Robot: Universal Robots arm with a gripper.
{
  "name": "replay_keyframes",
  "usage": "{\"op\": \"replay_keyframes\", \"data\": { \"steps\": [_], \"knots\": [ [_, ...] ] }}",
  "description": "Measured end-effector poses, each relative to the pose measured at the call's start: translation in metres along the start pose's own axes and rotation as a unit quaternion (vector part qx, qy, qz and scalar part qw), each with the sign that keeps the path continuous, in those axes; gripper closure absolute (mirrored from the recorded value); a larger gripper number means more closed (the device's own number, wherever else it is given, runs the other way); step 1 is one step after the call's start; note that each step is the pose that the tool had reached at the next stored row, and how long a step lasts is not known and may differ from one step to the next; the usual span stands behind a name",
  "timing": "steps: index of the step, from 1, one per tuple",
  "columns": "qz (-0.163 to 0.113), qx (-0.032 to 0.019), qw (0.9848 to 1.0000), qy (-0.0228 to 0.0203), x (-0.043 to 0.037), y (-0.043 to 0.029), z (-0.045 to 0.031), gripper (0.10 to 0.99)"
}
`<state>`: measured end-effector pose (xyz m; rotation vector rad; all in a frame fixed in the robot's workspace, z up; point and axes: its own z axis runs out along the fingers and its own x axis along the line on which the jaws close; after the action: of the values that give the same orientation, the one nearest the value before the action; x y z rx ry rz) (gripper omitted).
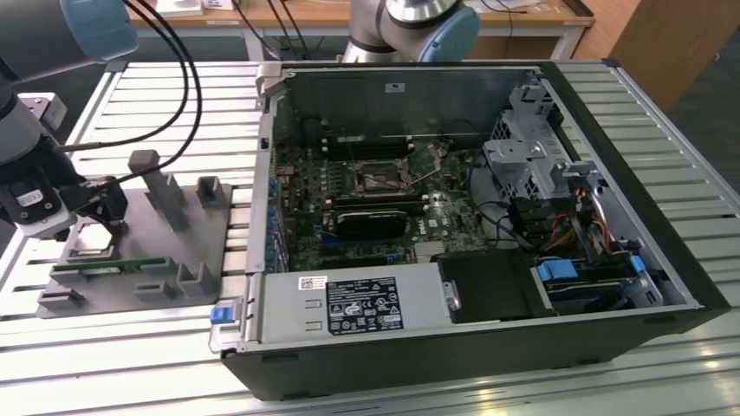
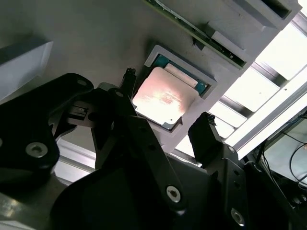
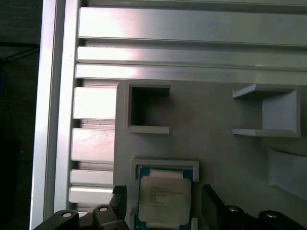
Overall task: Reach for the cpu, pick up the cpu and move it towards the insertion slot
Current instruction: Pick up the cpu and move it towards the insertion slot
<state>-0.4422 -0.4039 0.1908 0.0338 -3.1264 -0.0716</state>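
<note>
Both fingers (image 2: pixel 207 136) spread wide, straddling the cpu (image 2: pixel 164 98) — not clamped on it. It sits flat in its pocket (image 3: pixel 165 165), at the end of the grey fixture (image 1: pixel 214 238) toward the exterior view's left. Well apart from the fixture, toward the exterior view's right, the insertion slot (image 1: pixel 379 180) sits inside the open pc case (image 1: pixel 463 360). Reach looks done — grasp, lift, transfer remain.

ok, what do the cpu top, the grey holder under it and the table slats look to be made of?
The cpu: metal top, silvery satin finish; it throws a soft pale glare in the second wrist view.
The grey holder: likely matte plastic, possibly printed or moulded; even flat grey with no shine.
The table slats: probably aluminium extrusion; bright streaky reflections run along the ribbed profiles.
</note>
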Motion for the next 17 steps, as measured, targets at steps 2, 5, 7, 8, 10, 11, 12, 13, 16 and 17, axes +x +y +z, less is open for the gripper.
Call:
{"op": "replay_keyframes", "data": {
  "steps": [2,5,7,8,10,11,12,13,16,17],
  "knots": [
    [0.0,-0.0008,1.0,-0.0001,-0.0001,-0.0001,0.0016,0.365],
    [0.0,-0.0009,1.0,0.0,-0.0001,-0.0002,0.0041,0.365],
    [-0.001,-0.0008,1.0,0.0001,-0.0001,-0.0008,0.0052,0.365],
    [-0.001,-0.0008,1.0,0.0,-0.0001,-0.0014,0.0056,0.365],
    [0.0,-0.0009,1.0,0.0,0.0,-0.0027,0.006,0.365],
    [0.0,-0.0008,1.0,0.0,0.0,-0.0034,0.0062,0.365],
    [0.0,-0.0009,1.0,0.0,0.0,-0.0038,0.0065,0.365],
    [0.0,-0.0009,1.0,-0.0001,0.0,-0.0039,0.0067,0.365],
    [0.0,-0.0009,1.0,0.0,0.0,-0.0039,0.0072,0.38],
    [0.0,-0.0008,1.0,0.0,0.0,-0.004,0.0073,0.451]
  ]
}}
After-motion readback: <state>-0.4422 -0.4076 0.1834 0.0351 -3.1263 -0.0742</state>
